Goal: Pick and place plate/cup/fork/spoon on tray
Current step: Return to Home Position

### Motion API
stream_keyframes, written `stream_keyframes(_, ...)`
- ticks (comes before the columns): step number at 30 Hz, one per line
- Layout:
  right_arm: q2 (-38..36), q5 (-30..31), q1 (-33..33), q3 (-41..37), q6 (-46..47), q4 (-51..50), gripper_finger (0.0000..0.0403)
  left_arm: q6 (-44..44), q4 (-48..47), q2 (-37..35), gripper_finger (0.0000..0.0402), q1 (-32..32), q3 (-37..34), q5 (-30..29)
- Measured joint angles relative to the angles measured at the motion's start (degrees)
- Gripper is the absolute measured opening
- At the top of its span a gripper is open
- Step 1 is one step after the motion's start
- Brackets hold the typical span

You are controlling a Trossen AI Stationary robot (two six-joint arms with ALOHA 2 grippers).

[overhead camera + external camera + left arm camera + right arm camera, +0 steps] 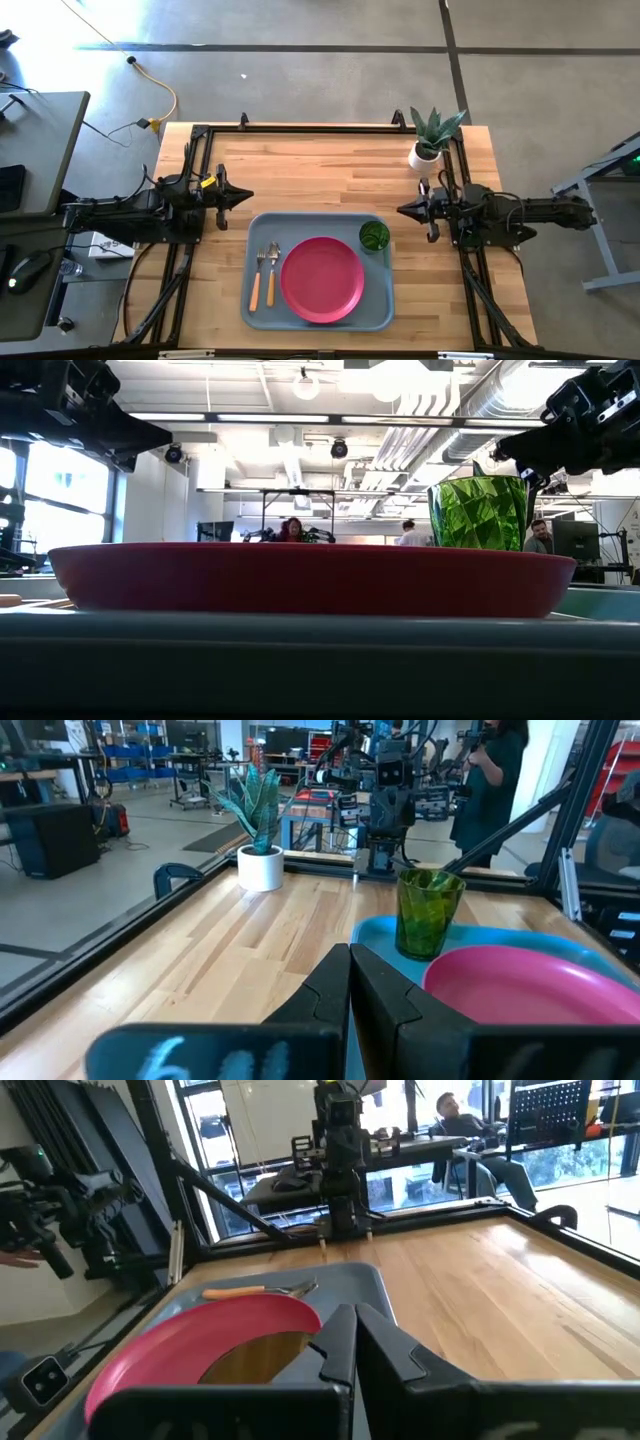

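Observation:
The grey-blue tray (255, 222) lies on the table's near middle. The pink-red plate (322, 279) rests flat in it; it also shows in the low view (310, 578). The green cup (374, 236) stands upright in the tray's far right corner. The fork (256, 275) and spoon (272, 272) lie side by side in the tray left of the plate. My left gripper (249, 196) is shut and empty, above the table left of the tray's far left corner. My right gripper (401, 210) is shut and empty, right of the cup.
A white pot with a green plant (428, 140) stands at the table's far right, behind my right arm. Black frame rails (300, 127) run along the table's far, left and right sides. Bare wood lies between the tray and the far rail. People show in the room beyond.

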Motion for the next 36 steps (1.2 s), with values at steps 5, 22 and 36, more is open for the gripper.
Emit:
stream_keyframes(5,0.0,0.4,0.0,0.0,-0.4,-1.0,0.0000,4.3,0.0,0.0,0.0003,0.0,0.0,0.0)
stream_keyframes(22,0.0,8.0,0.0,0.0,0.4,-5.2,0.0000,2.1,0.0,0.0,0.0003,0.0,0.0,0.0)
stream_keyframes(36,0.0,8.0,0.0,0.0,0.3,-5.6,0.0000,2.1,0.0,0.0,0.0003,0.0,0.0,0.0)
